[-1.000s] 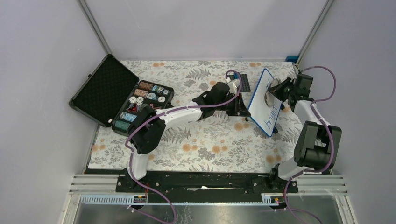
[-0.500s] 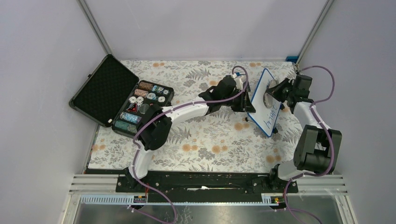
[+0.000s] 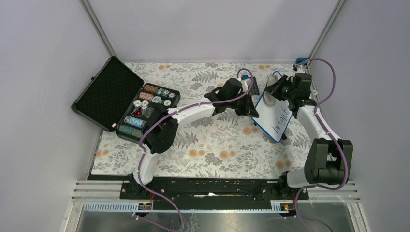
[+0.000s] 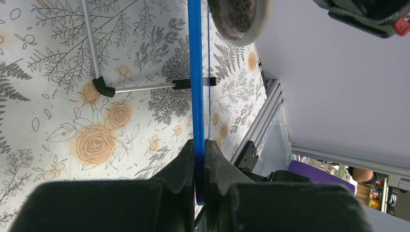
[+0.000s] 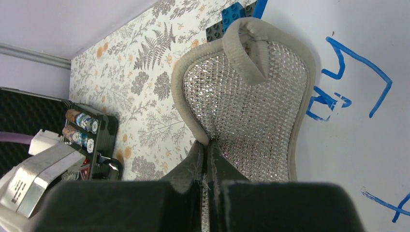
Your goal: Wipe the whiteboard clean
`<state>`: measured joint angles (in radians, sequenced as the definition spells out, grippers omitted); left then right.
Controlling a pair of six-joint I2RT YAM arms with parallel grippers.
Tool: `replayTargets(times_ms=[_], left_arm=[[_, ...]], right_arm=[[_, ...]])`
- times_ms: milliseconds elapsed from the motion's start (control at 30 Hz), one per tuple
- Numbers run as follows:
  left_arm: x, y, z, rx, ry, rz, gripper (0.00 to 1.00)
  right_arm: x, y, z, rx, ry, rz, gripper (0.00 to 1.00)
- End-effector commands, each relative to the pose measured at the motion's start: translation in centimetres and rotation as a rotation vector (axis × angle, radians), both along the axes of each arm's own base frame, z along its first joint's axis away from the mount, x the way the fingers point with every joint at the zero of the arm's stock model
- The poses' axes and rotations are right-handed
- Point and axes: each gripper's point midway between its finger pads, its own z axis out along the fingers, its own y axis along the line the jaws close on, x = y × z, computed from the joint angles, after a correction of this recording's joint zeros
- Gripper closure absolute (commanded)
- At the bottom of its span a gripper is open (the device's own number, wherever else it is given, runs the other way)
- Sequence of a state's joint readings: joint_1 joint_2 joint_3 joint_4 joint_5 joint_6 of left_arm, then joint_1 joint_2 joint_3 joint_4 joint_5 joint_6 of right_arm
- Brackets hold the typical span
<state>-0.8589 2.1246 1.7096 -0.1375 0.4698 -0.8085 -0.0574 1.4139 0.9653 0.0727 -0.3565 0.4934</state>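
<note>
Left end effector [image 4: 199, 147] clamps whiteboard [image 3: 276, 120]; sponge [image 5: 251, 96] apparently touching

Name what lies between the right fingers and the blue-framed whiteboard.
A beige-rimmed silver mesh pad, pinched in those fingers, before the whiteboard; the right wrist view shows it.

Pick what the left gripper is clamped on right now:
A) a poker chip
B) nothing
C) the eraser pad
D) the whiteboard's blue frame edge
D: the left wrist view shows the left gripper shut on the whiteboard, its blue frame edge pinched between both fingers.
</note>
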Motion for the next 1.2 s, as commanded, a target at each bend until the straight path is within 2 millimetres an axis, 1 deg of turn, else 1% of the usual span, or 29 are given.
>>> replayTargets(times_ms=[0,100,133,167,300,367,433,500,567,633,700,800,867,933,1000,1100,1167], left_arm=[[0.3,0.4,1.8,0.002,-0.063,-0.018,1.0],[0.3,0.4,2.7,-0.01,-0.064,-0.013,1.0],[0.3,0.4,2.8,-0.008,-0.065,-0.013,1.0],[0.4,0.4,2.7,-0.002,-0.065,-0.013,1.0],[0.3,0.5,2.3,0.012,-0.057,-0.014,1.0],[0.2,0.4,2.3,0.009,-0.056,-0.021,1.0],[0.2,0.3,2.4,0.006,-0.058,-0.031,1.0],[0.1,0.3,2.3,0.013,-0.061,-0.038,1.0],[0.1,0.2,2.1,0.018,-0.061,-0.049,1.0],[0.0,0.2,1.8,0.024,-0.055,-0.058,1.0],[-0.1,0.2,1.6,0.025,-0.051,-0.065,1.0],[-0.1,0.2,1.3,0.03,-0.043,-0.068,1.0],[-0.3,0.1,1.1,0.033,-0.036,-0.076,1.0],[-0.5,0.1,0.7,0.041,-0.028,-0.082,1.0],[-0.7,0.0,0.8,0.041,-0.029,-0.086,1.0],[-1.0,0.0,0.9,0.041,-0.032,-0.09,1.0],[-0.9,0.1,0.9,0.044,-0.035,-0.084,1.0]], right_arm=[[2.0,-0.6,0.8,0.033,-0.014,-0.035,1.0],[2.5,-2.6,-1.4,0.126,0.046,-0.093,1.0],[2.6,-3.3,-2.5,0.147,0.077,-0.11,1.0],[2.6,-4.4,-4.1,0.173,0.119,-0.129,1.0],[1.9,-7.8,-8.7,0.253,0.237,-0.193,1.0],[1.5,-8.4,-9.9,0.245,0.27,-0.211,1.0],[1.7,-8.2,-9.6,0.239,0.263,-0.194,1.0],[2.0,-7.7,-8.5,0.229,0.238,-0.174,1.0],[2.6,-7.2,-6.7,0.198,0.196,-0.151,1.0],[3.0,-6.1,-4.4,0.175,0.147,-0.12,1.0],[3.5,-4.1,-1.9,0.171,0.097,-0.071,1.0],[3.9,-1.6,1.2,0.246,0.041,-0.004,1.0],[4.5,-1.0,2.3,0.296,0.013,0.011,1.0],[5.1,-1.2,2.1,0.294,0.018,-0.001,1.0],[5.7,-2.1,0.9,0.284,0.047,-0.035,1.0],[5.8,-4.3,-2.4,0.337,0.106,-0.091,1.0],[5.1,-5.9,-5.3,0.371,0.155,-0.131,1.0]])
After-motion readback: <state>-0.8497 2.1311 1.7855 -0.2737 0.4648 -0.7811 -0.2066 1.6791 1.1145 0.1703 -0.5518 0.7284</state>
